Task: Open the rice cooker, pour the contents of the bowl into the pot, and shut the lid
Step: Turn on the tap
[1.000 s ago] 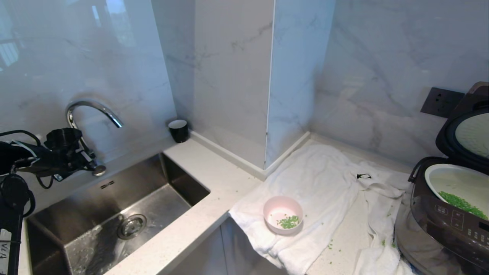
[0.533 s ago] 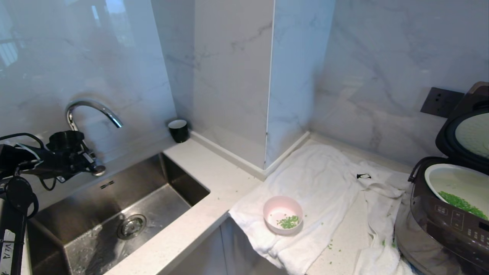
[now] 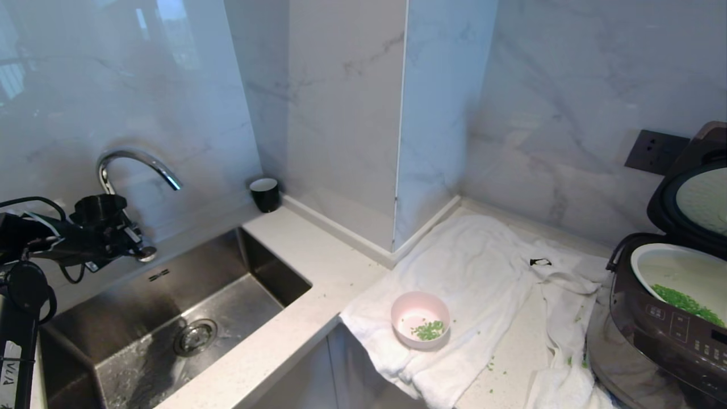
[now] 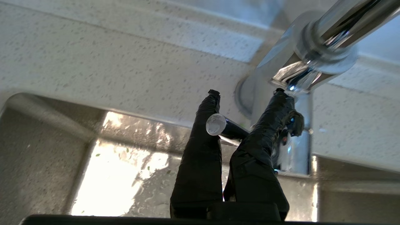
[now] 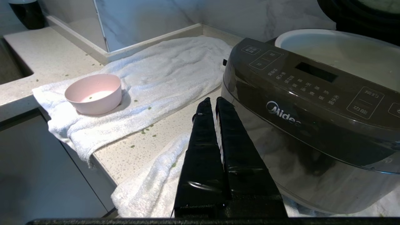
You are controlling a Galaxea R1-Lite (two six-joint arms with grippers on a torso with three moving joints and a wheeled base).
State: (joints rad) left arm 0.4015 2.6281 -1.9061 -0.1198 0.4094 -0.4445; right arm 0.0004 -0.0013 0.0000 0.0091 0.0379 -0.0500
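The rice cooker (image 3: 664,335) stands at the right edge of the counter with its lid (image 3: 696,199) raised. Its white pot (image 3: 676,270) holds green bits. The pink bowl (image 3: 420,326) sits upright on a white towel with a few green bits inside. My left gripper (image 3: 136,247) is far to the left at the faucet (image 3: 136,159). In the left wrist view that gripper (image 4: 247,93) is closed around the chrome faucet lever (image 4: 225,128). My right gripper (image 5: 214,100) is shut and empty, parked low in front of the cooker (image 5: 312,103), with the bowl (image 5: 93,93) beyond it.
A steel sink (image 3: 170,318) lies below the faucet. A black cup (image 3: 265,194) stands in the back corner. The white towel (image 3: 483,267) covers the counter between the wall corner and the cooker, with green bits scattered on it. A wall socket (image 3: 653,150) sits behind the cooker.
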